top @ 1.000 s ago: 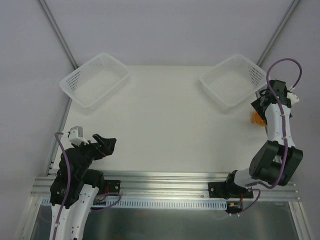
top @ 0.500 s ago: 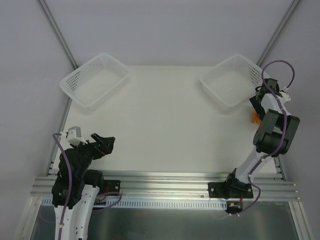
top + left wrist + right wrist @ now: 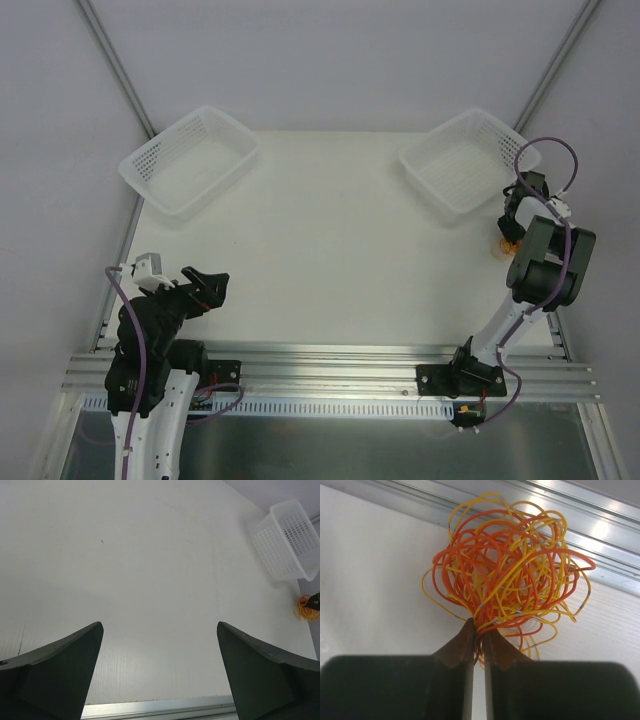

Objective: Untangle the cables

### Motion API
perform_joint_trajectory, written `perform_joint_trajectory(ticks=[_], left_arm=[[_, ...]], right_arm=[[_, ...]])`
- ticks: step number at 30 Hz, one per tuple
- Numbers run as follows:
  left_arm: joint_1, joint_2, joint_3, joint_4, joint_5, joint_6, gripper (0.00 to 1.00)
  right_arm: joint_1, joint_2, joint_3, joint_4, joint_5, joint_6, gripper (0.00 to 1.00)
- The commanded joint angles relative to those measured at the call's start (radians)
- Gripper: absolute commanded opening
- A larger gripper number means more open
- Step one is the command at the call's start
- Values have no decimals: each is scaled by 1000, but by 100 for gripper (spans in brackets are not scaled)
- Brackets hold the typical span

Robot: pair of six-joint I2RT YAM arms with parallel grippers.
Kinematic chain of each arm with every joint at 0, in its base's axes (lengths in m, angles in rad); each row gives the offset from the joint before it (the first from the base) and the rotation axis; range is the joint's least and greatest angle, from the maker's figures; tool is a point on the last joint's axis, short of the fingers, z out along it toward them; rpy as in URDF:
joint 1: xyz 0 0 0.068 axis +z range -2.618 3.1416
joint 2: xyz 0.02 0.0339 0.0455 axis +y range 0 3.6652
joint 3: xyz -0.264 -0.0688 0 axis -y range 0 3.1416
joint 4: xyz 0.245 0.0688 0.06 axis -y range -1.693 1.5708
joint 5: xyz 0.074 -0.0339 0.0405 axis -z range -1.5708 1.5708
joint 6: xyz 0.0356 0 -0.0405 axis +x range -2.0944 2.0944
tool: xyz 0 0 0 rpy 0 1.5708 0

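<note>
The cables (image 3: 507, 565) form a tangled ball of thin orange-red and yellow wires near the table's right edge, small in the top view (image 3: 508, 240) and in the left wrist view (image 3: 306, 608). My right gripper (image 3: 479, 626) is shut on the near side of the ball, with several strands pinched between its fingertips. In the top view the right gripper (image 3: 510, 222) sits right over the tangle. My left gripper (image 3: 208, 285) hovers open over the table's near left, far from the cables, with only bare table between its fingers (image 3: 60, 655).
A white mesh basket (image 3: 190, 160) stands at the back left and another white mesh basket (image 3: 465, 160) at the back right, just beside the tangle. An aluminium rail (image 3: 600, 530) runs along the table edge just to the right of the cables.
The right arm reached down and drew its gripper in over the tangle, then closed on the wires; it was open before. The left arm has barely moved.
</note>
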State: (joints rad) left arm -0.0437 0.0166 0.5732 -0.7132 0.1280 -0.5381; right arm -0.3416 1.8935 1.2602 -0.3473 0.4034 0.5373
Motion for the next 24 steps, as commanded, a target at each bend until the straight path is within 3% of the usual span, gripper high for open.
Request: perform_joint_trajectory(ticks=[1,2,8,11,14,18,24], left_arm=[[13,-14,-12,52,22,15,99],[13,-14,-15,54,21,15,99],[13,-79,-24,70,15,20,98],[10,-104,-32,81,12,24,98],[-1,-129,-36,89,18,29,98],[-34,-142,-42,96,27,33,98],[-94,-130,-47,100,22,33,98]], right_arm=[[1,-121,-53,-44,22,0,7],[4,-143,-82,-59,23,-2,1],[87,-397,-227,-185,-26,-60,1],[196,-543,-275,-232,-57,-109,1],[372,-669,-312,-275,-80,-148,1],[721,-760,-355,-213,-140,-191,1],[1162,-616,-305,-122,-152,-330,1]])
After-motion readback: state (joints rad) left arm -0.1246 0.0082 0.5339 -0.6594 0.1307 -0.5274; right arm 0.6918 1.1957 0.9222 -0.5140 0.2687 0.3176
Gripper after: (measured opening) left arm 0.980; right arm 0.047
